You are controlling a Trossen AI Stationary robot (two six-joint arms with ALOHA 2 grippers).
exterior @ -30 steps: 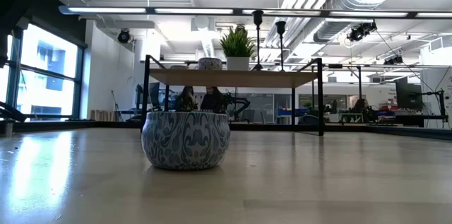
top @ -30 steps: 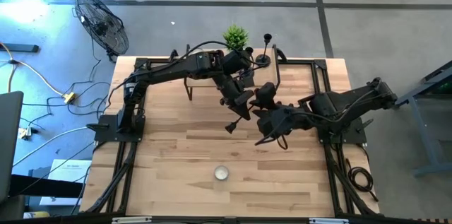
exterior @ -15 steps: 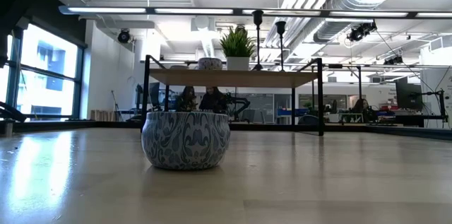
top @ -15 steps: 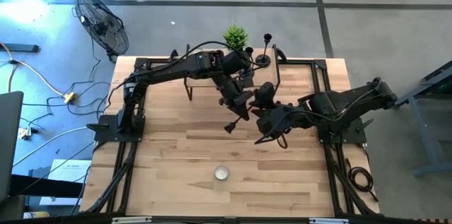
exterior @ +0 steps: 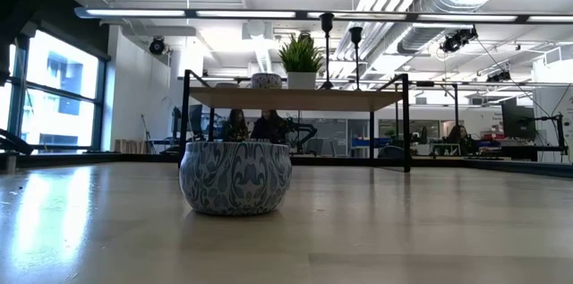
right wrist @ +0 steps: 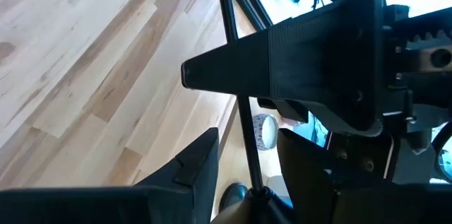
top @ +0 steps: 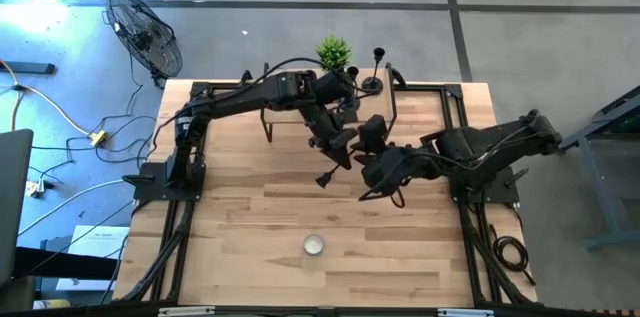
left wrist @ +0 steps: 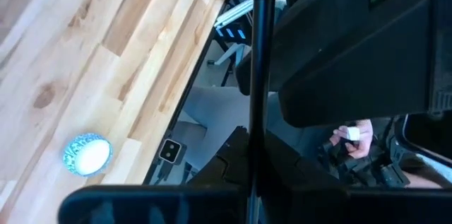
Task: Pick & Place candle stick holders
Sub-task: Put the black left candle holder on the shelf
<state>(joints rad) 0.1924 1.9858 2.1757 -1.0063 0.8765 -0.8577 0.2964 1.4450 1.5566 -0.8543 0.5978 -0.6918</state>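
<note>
My left gripper (top: 338, 152) is over the middle of the table, shut on a black candle stick holder (top: 326, 175). Its thin stem (left wrist: 258, 111) runs past the fingers. My right gripper (top: 372, 169) is close beside it on the right. It is open, with its fingers on either side of the same stem (right wrist: 236, 104), apart from it. Two more candle stick holders (exterior: 327, 51) (exterior: 355, 51) stand upright on their bases at the far edge, next to the green plant (top: 333, 52). One of them also shows in the high view (top: 375, 79). My left gripper pinches the candle stick holder by its thin stem (left wrist: 258, 146) between the two fingers. The fingers slant down from the far left and lie across the stem. The holder is lifted clear of the table and tilted, with one end (top: 323, 179) sticking out toward the near side.
A white tealight in a blue patterned tin (top: 314, 245) sits on the table near the front, and it fills the foreground of the low view (exterior: 235, 176). Bare wood lies around it. A fan (top: 148, 37) stands on the floor beyond the far left corner.
My right gripper has moved a little toward the table's left, closer to my left gripper and the held candle stick holder.
</note>
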